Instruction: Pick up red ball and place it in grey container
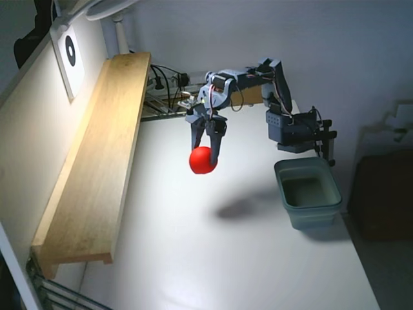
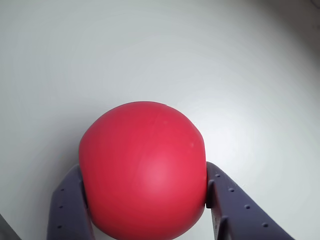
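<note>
Two fingers of the gripper (image 1: 208, 157) pinch the red ball (image 1: 202, 161) mid-frame above the table (image 1: 213, 258); carry it level rightward, releasing only over the grey container (image 1: 308, 192).

Red ball (image 1: 202, 161): plain bright red, no markings, between dark blue-grey fingers (image 2: 70, 205). Grey container (image 1: 308, 192): dull grey-green, on a white table (image 1: 213, 258). Far left, pale wooden shelf (image 1: 97, 155); on the wall a white card with a black oval (image 1: 70, 50).
</note>
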